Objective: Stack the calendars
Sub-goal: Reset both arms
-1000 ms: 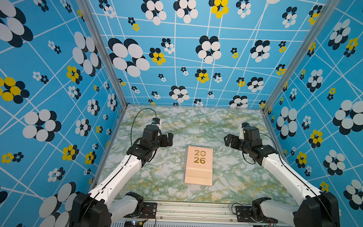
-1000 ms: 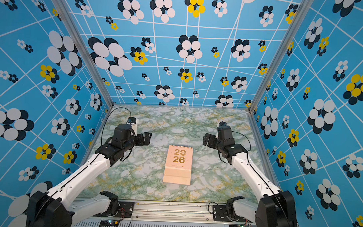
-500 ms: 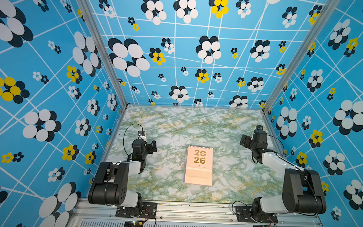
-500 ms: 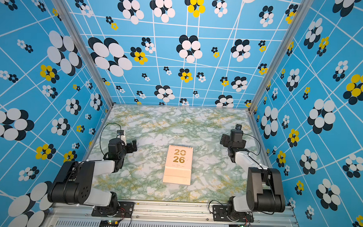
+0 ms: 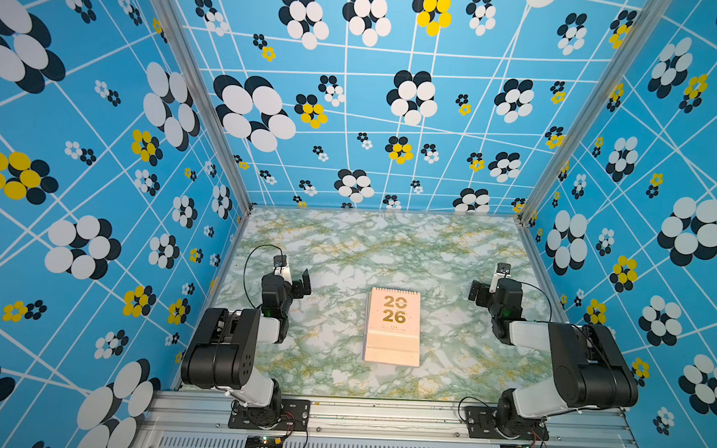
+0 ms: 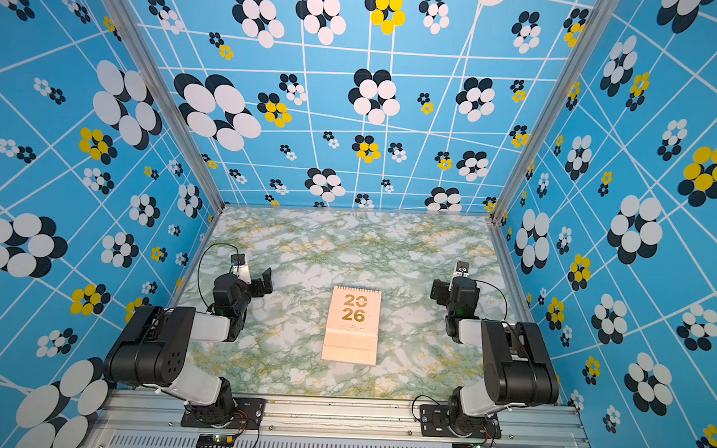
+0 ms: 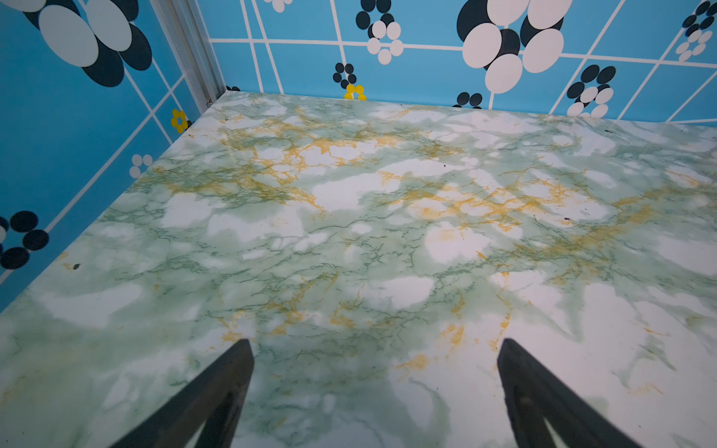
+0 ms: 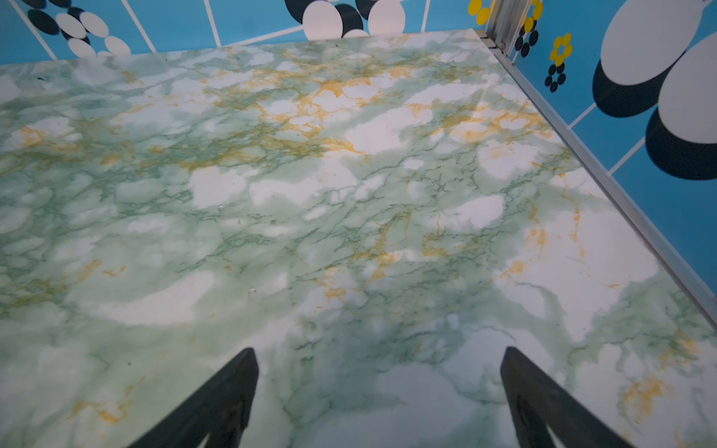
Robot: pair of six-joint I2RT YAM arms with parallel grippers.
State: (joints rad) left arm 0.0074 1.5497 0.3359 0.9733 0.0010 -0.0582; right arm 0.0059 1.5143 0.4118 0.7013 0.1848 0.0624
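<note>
my left fingers (image 7: pixel 232 368) spread wide, empty | my right fingers (image 8: pixel 520 372) likewise wide, empty | calendars (image 5: pixel 393 329) piled mid-tabletop (image 5: pixel 347 249), peach cover up; I sit at their 10 and 2 o'clock, well apart | looks stacked; I'd park without brushing the pile

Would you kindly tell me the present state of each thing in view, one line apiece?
calendars: lying flat in one pile, peach cover on top, held by neither gripper.
left gripper: open, empty, apart from the pile.
right gripper: open, empty, apart from the pile.
</note>
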